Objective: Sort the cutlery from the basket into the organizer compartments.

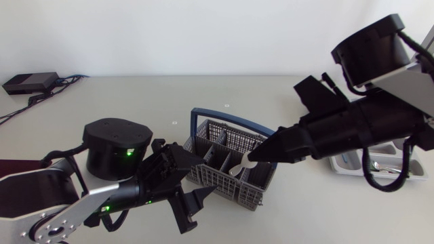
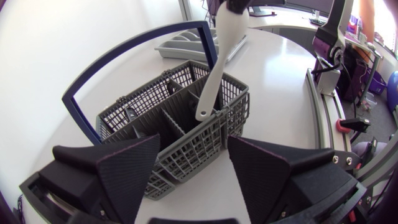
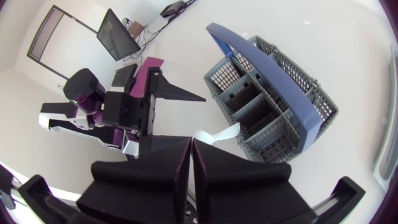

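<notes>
Over the grey mesh basket with a blue handle point(image 1: 224, 157), head view, the right gripper point(image 1: 254, 156) grasps a white plastic utensil point(image 1: 239, 167); the grey organizer tray point(image 1: 347, 165) lies right; left wrist view: the left gripper point(image 2: 193, 150) is released, near the basket; right wrist view: fingers clenched on the utensil.

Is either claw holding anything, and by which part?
The right gripper pinches a white utensil at its upper end over the basket; the left gripper holds nothing.
</notes>
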Robot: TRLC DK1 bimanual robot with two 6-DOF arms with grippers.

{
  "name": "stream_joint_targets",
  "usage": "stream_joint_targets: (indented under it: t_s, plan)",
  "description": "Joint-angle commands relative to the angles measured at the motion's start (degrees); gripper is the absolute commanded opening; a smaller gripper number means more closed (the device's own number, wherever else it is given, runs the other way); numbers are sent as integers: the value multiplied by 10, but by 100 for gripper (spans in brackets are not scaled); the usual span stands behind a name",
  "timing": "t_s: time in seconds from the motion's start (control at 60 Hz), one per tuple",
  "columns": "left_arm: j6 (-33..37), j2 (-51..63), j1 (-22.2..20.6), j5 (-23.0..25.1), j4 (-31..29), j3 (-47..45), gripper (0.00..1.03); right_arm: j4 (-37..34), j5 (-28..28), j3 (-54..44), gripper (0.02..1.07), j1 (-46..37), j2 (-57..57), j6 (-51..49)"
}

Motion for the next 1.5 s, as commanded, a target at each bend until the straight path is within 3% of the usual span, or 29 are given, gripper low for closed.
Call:
stream_joint_targets:
  t_s: [0.0, 0.25, 0.467, 0.65, 0.833, 1.067, 1.183, 1.483]
  plan:
    - [8, 1, -5, -7, 5, -11, 77, -23, -30, 23, 8, -18, -18, 8]
    - [8, 0, -5, -7, 3, -7, 78, -104, -70, 59, 8, -64, -56, -18]
    - [8, -6, 0, -12, -3, -8, 81, -256, -82, 114, 8, -176, -87, -130]
    - [8, -6, 1, -17, -10, 0, 81, -333, -9, 140, 8, -261, -92, -194]
    - [7, -6, -1, -23, -23, 7, 84, -343, 93, 123, 8, -320, -86, -220]
    - [5, -5, -5, -32, -29, 8, 85, -276, 227, 58, 8, -361, -33, -203]
    - [5, -5, -5, -33, -32, 9, 85, -183, 311, 16, 8, -390, 8, -189]
    - [6, -4, -5, -37, -39, 14, 86, 23, 437, -46, 8, -481, 109, -198]
